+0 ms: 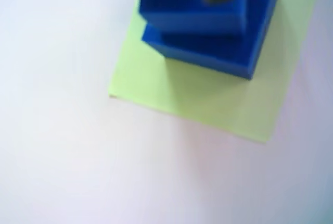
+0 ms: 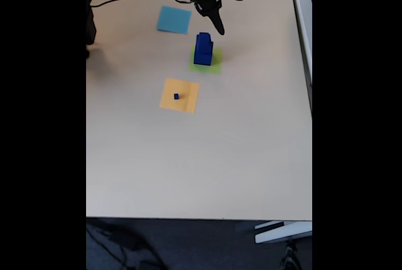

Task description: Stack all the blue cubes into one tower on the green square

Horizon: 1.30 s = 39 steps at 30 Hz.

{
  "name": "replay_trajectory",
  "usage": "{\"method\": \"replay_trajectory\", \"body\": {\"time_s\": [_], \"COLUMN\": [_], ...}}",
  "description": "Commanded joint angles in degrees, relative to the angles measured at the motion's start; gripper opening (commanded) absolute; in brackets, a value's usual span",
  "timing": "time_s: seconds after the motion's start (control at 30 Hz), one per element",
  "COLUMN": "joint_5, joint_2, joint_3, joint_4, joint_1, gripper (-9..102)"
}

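Tower on green square just below claw, its opening indiscernible.

Likely an office or lab: plain beige desk, dark carpeted floor, cables.

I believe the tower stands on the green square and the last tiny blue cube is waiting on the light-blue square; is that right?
Not quite: the tiny blue cube sits on the orange-yellow square, not the light-blue square, as the fixed view shows. The tower does stand on the green square.
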Motion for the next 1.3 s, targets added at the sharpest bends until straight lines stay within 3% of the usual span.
{"method": "replay_trajectory", "body": {"time_s": [0.0,0.47,1.27], "joint_5": [-2.7,-9.2,-9.8], "joint_2": [8.2,27.7,26.1], "joint_3": [-3.7,22.4,50.0], "joint_4": [-1.1,5.0,-10.5], "joint_1": [0.2,11.6,15.6], "gripper": [27,26,20]}}
